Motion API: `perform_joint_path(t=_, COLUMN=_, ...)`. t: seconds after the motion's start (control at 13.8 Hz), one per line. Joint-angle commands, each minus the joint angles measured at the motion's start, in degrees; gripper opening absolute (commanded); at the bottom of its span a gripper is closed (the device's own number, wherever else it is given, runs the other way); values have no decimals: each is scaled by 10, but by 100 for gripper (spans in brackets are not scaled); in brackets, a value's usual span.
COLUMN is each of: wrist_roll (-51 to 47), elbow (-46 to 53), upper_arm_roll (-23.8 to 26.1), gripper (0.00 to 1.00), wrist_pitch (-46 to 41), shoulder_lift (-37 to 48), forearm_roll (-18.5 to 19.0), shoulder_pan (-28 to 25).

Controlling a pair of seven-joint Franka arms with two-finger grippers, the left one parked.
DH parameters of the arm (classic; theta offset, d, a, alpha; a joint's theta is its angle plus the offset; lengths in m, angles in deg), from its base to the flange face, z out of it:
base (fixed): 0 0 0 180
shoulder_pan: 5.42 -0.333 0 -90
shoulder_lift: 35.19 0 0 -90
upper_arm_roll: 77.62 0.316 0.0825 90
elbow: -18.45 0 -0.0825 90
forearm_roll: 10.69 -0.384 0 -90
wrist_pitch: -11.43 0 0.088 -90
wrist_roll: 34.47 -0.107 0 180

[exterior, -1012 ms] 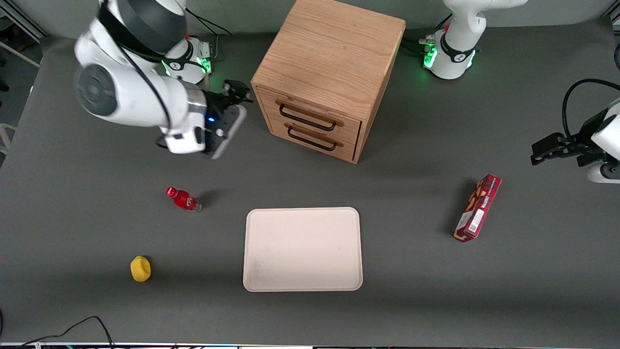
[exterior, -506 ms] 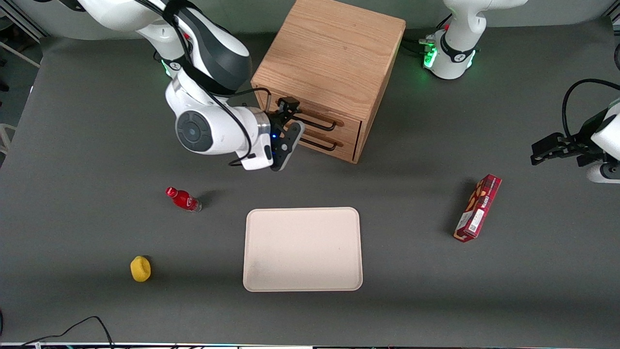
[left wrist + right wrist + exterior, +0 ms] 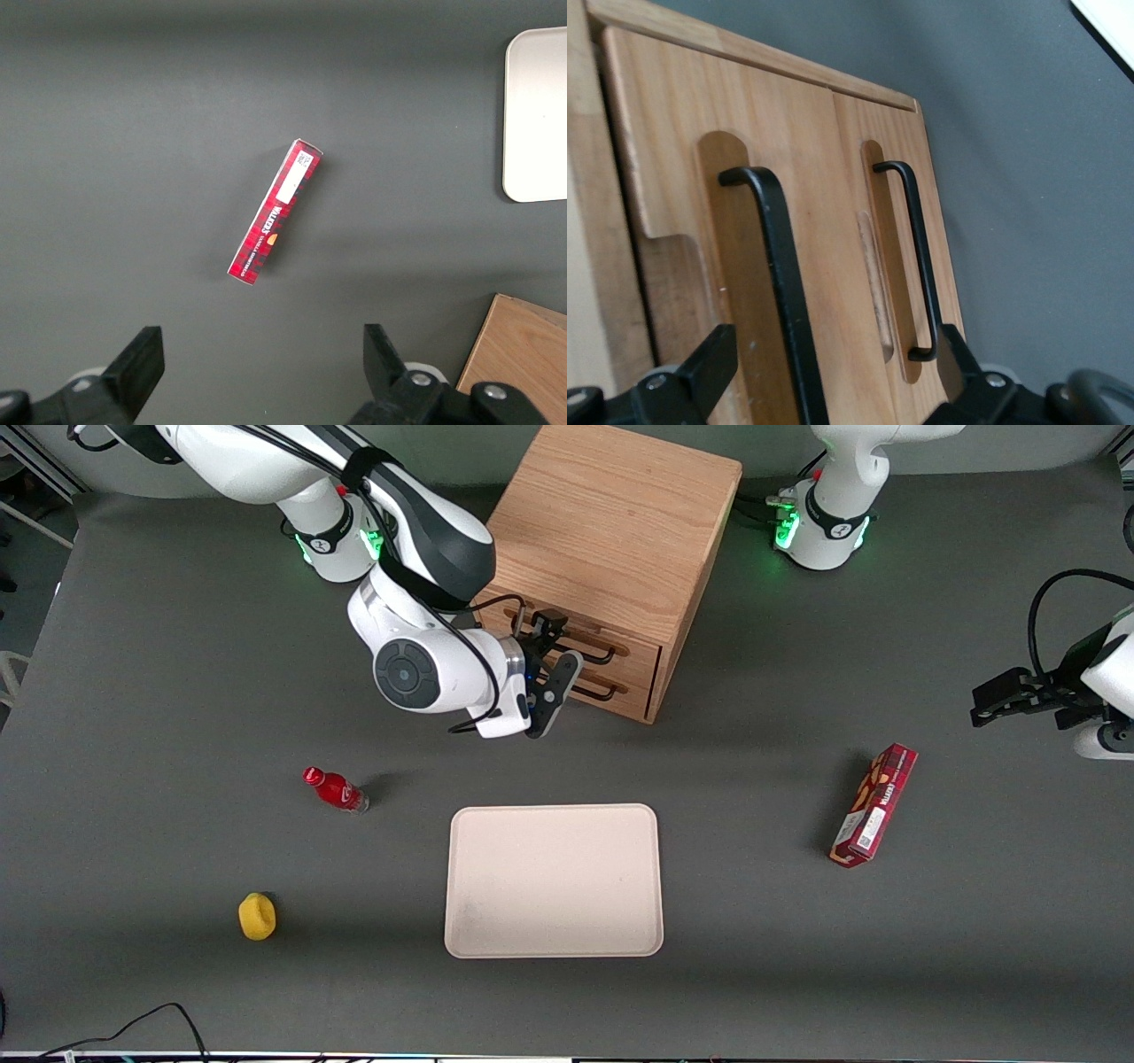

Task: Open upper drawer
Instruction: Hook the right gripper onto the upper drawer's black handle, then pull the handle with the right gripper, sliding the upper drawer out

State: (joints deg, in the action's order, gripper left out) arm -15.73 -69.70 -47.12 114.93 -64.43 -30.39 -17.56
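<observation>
Nearest the front camera lies the tray point(image 3: 554, 808), low in the middle of the frame and out of my way. Farther back, in the upper middle, my gripper point(image 3: 556, 651) sits right in front of the cabinet point(image 3: 611, 514). In the wrist view the gripper point(image 3: 828, 381) is spread wide, with the handle point(image 3: 775, 266) of the upper drawer point(image 3: 664, 177) between the fingers point(image 3: 700, 367), which are not closed on it. The drawer point(image 3: 633, 654) looks fully shut, flush with the lower drawer point(image 3: 633, 691) beneath it.

I judge the wire bar stiff but thin and smooth, so I'd pinch it mid-span to keep it from sliding. The drawer itself is probably light wood. The cabinet could drag along the table if the pull is not straight.
</observation>
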Motion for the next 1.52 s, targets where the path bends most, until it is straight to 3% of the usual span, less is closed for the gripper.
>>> perform_joint_path(t=0.0, wrist_roll=6, elbow=-10, upper_arm_roll=7, gripper=100, wrist_pitch=24, shoulder_lift=-8, forearm_roll=12, shoulder_pan=-2)
perform_joint_path(t=0.58, wrist_roll=7, elbow=3, upper_arm_roll=11, gripper=100, wrist_pitch=45, shoulder_lift=-42, forearm_roll=52, shoulder_pan=3)
perform_joint_path(t=1.45, wrist_roll=10, elbow=117, upper_arm_roll=-41, gripper=100, wrist_pitch=36, shoulder_lift=-105, forearm_roll=53, shoulder_pan=16)
